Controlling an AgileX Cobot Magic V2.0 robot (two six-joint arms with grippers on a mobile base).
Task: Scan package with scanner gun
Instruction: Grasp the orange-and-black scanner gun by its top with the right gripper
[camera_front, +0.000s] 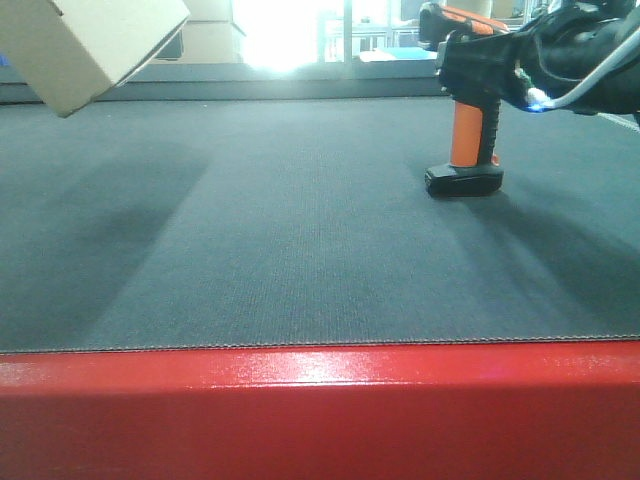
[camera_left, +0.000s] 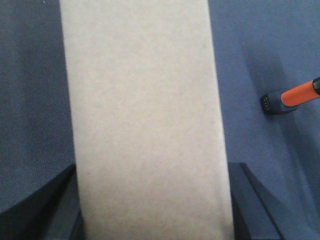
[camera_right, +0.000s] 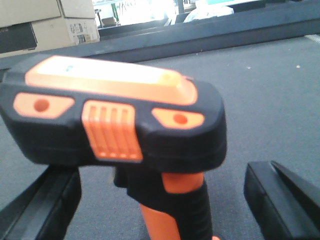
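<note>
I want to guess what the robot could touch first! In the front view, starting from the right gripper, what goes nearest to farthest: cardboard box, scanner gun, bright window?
1. scanner gun: right at the right gripper, standing on the mat.
2. cardboard box: far over on the left, up in the air.
3. bright window: way at the back of the room.

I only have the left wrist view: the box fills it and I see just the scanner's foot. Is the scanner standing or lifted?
Observer: Standing. In the front view the scanner is upright, with its base on the mat.
Operator: Is the right gripper on it?
Observer: The right gripper brackets its head, but the right wrist view shows a gap at one finger, so it is not clamped.
Operator: Is my box off the mat?
Observer: Yes. The cardboard box hangs tilted, clear above the mat, at the front view's top left.
</note>
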